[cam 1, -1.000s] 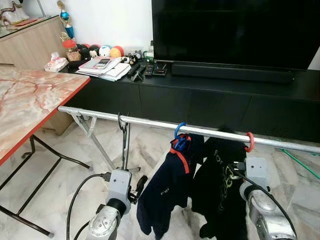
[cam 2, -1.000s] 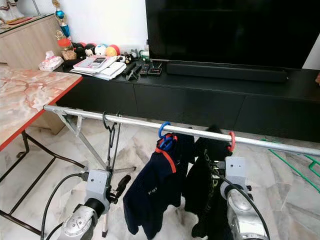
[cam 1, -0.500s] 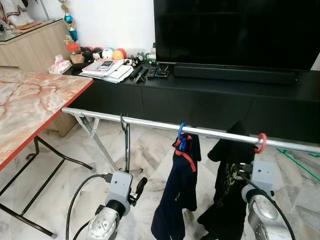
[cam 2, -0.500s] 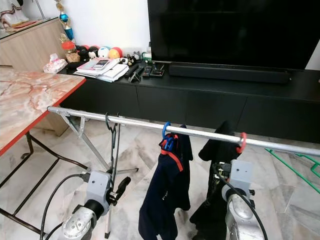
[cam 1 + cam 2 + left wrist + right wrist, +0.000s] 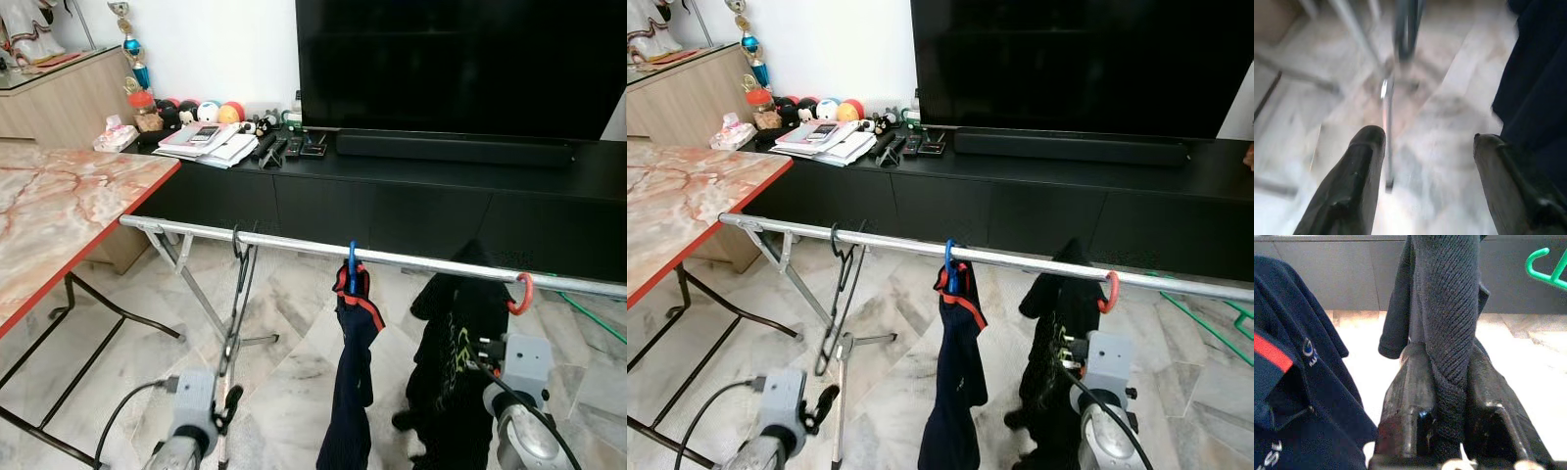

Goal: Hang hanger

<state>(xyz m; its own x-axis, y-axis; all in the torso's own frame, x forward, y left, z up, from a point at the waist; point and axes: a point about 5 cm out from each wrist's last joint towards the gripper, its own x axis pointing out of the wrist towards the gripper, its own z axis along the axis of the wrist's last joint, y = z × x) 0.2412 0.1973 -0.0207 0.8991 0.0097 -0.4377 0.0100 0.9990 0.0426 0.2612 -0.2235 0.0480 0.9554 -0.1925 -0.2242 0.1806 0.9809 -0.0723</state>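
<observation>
Right hand [image 5: 1449, 431] clamped on black garment [image 5: 460, 352] — red hanger [image 5: 520, 294] not yet on rail [image 5: 294, 244]

No lettering on the navy shirt [image 5: 1308, 382] can be read.

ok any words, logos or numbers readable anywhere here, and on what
Navy polo shirt with red collar trim: small white chest logo and hem lettering, not legible.
Black T-shirt on the red hanger: yellow-green print, unreadable.
Papers on the black TV console: too small.
</observation>
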